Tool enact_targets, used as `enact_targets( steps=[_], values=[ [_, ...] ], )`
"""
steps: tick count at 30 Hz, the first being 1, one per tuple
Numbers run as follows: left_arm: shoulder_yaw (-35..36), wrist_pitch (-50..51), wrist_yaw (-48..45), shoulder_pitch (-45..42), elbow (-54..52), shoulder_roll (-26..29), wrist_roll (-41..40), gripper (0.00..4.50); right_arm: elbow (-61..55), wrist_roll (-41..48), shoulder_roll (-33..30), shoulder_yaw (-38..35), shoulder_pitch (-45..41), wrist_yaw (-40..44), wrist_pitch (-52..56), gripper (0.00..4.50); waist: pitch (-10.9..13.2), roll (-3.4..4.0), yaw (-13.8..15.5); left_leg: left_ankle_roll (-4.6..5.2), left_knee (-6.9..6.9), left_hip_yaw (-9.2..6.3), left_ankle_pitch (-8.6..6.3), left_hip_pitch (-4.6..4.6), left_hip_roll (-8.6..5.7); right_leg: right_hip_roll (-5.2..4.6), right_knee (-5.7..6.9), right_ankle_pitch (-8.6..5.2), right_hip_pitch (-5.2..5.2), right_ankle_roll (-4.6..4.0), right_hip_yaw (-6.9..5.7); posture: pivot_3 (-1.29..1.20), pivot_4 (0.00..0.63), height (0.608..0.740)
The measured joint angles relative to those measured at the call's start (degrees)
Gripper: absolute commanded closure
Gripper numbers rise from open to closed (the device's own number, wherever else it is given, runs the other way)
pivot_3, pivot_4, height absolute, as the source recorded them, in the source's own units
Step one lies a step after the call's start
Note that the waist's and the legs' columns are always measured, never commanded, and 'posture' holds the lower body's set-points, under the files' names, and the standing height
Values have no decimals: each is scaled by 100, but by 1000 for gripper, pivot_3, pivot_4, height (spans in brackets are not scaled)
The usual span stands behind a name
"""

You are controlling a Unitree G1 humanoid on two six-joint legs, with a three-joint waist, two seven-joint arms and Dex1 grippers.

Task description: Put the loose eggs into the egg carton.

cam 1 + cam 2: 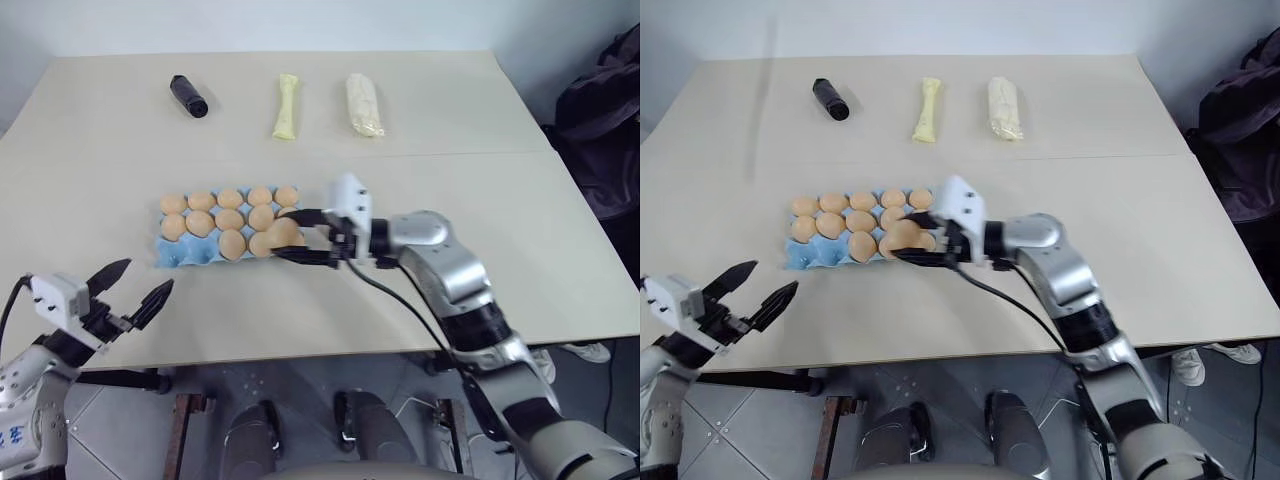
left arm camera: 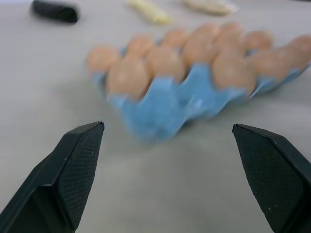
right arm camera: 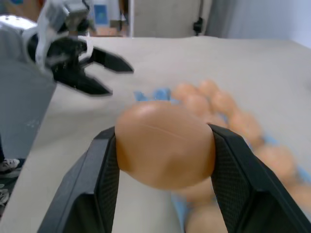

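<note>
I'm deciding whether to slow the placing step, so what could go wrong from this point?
1. The right gripper pinches the smooth orange-tan oval egg only at its sides, above eggs already seated in the light blue moulded egg carton; a slip could drop it onto them.
2. The free cups lie at the carton's near left corner, beside filled ones, so the black fingers might knock neighbouring eggs while lowering.
</note>
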Motion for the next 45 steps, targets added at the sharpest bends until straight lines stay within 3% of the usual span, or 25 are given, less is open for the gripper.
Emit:
enact_targets(
  steps=[7,14,21,28,32,38,45],
  values=[
    [274,-33,132,343,-117,-147,-46,0,2339,-728,1503,395,-1358,-812,-691,2239,-9,-15,-33,-5,-7,-4,-1,-4,-3,-10,-5,-2,0,-3,-11,0,150,740],
    [283,-32,226,469,-308,-269,-75,0,4043,-1125,1633,353,-1675,-1254,-1520,2239,-25,-41,-53,-9,-20,1,-9,-12,-10,-32,-15,-1,-6,-2,-29,0,150,740],
    [176,-25,264,374,-471,-324,-83,0,4632,-1157,1679,192,-1924,-1325,-1760,29,-24,-40,-97,-15,-21,-3,-9,-16,-6,-31,-10,-3,-11,-6,-38,0,150,740],
    [-50,-17,172,-3,-256,-288,-81,0,3385,-794,1578,126,-1732,-437,-1515,29,-25,-40,-143,-16,-24,-8,-10,-15,-4,-30,-5,-2,-12,-4,-48,0,150,740],
    [-248,21,83,-209,-230,-190,-68,0,2425,-675,1240,113,-1112,-190,-1320,29,-26,-43,-106,-18,-24,-13,-11,-15,-4,-31,-8,-2,-6,-3,-59,0,150,740],
    [-932,21,-404,-525,-213,132,123,0,903,-408,-174,-618,330,-177,-984,29,-25,-41,85,-3,-21,-9,-15,-16,-20,-59,-21,-2,1,-3,-83,0,150,740],
    [-1565,115,-885,-1088,-253,386,161,0,-398,-132,-1052,-1096,1980,-147,-1151,29,-14,-22,122,-9,-23,-5,-10,-5,-9,-52,-14,-6,2,-10,-108,0,150,740]
  ],
)
